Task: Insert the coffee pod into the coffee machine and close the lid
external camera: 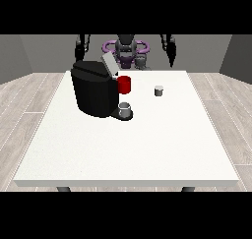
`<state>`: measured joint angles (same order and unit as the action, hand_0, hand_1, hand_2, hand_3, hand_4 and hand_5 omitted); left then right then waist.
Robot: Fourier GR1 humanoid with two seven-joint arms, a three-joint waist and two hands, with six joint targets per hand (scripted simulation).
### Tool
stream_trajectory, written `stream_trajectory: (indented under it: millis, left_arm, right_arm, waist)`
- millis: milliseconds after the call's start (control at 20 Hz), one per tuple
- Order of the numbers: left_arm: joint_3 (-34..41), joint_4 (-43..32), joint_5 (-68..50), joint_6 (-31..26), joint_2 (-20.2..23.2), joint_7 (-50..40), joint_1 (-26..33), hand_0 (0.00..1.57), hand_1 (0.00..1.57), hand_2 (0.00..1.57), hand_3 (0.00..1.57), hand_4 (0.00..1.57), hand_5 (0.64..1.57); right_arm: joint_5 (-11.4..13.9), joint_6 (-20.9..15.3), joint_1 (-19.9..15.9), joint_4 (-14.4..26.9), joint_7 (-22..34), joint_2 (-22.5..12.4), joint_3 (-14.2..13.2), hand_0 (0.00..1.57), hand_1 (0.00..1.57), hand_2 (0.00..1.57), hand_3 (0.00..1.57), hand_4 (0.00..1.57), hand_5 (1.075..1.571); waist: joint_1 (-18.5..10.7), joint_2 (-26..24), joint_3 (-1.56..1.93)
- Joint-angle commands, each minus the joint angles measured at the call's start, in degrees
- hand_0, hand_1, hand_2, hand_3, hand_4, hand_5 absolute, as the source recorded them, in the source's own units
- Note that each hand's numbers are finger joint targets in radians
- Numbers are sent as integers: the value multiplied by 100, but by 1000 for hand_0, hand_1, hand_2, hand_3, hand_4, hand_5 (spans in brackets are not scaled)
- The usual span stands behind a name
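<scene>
The coffee pod (pixel 158 90) stood on the white table (pixel 147 144), well apart from the coffee machine (pixel 94 89), whose lid (pixel 109 65) was raised. Both hands (pixel 79 52) (pixel 171 48) hung above, holding nothing; their fingers' state I cannot tell

Robot hand at the view's left (pixel 78 51): small and dark, finger pose not readable. Robot hand at the view's right (pixel 171 50): same, fingers cannot be made out. Robot torso (pixel 126 51) partly hidden behind the raised lid (pixel 109 64) and the far edge of the desk (pixel 128 154). Red pod holder mostly in view; it is joined to the coffee machine's side. Inside of the machine's open top cannot be seen. Small grey pod (pixel 158 90) too small for detail. Desk legs show only as stubs under the near edge.
</scene>
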<state>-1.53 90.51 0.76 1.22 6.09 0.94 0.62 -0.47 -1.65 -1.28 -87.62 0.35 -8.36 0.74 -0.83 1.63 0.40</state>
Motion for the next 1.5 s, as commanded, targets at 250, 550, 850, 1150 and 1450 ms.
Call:
stream_trajectory:
  millis: [250, 550, 850, 1150, 1450]
  left_arm:
    - [-64, 80, -356, -568, -105, 871, 655, 0, 0, 0, 0, 304, 1571]
    - [-23, -109, 124, -499, 127, 1228, 482, 0, 0, 0, 0, 264, 1571]
    - [75, 34, 486, -550, 534, 436, -82, 0, 0, 0, 0, 0, 1571]
    - [660, -987, 253, -834, 895, 41, -1101, 0, 0, 0, 0, 0, 1571]
    - [1012, -2078, 398, -916, 1307, 359, -1645, 0, 0, 0, 0, 0, 1571]
  right_arm:
    - [-377, 405, 366, -19, 233, -30, -175, 0, 0, 0, 0, 128, 1571]
    - [-242, -441, 166, 10, -545, 474, -469, 0, 0, 0, 0, 145, 1571]
    - [-91, -648, 59, 318, -933, 630, -472, 0, 0, 0, 0, 177, 1571]
    - [-165, -535, -197, 117, -720, 678, -313, 0, 0, 0, 0, 192, 1571]
    - [-195, -446, -670, -156, -582, 714, -148, 0, 0, 0, 0, 259, 1571]
  waist:
    - [23, -600, -41]
    - [111, -420, -40]
    - [130, -207, -39]
    - [526, 129, -40]
    - [876, 861, -45]
